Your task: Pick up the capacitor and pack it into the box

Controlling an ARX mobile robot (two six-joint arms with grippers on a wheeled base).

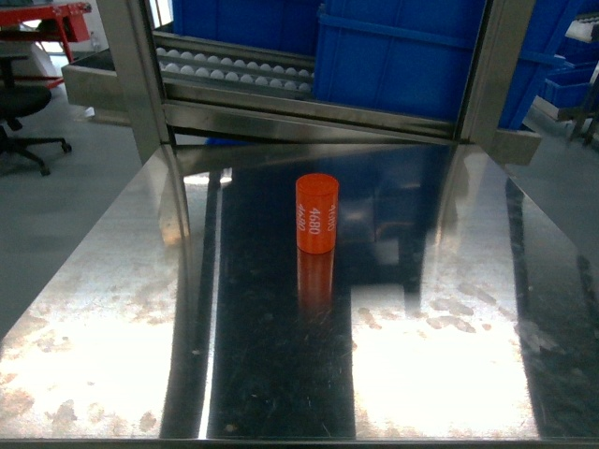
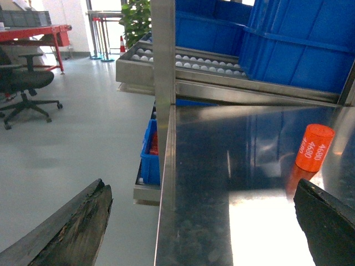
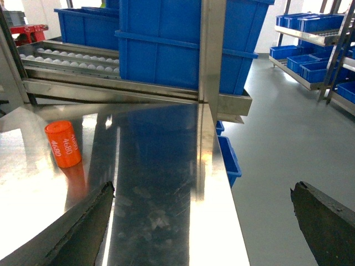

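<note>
L claw [image 2: 202, 221] hangs at the table's left edge w/ jaws wide apart, nothing between them; the orange capacitor [image 2: 314, 146] stands upright ahead of it & off to its right, well clear. R claw [image 3: 202, 221] sits at the steel table [image 3: 161, 183] right edge, also spread open & empty, capacitor ahead-left of it, blue bins [image 3: 177, 41] on the rack beyond.

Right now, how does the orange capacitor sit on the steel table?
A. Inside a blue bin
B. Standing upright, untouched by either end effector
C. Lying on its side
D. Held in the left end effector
B: the orange capacitor stands on end on the steel table, with nothing touching it.
</note>
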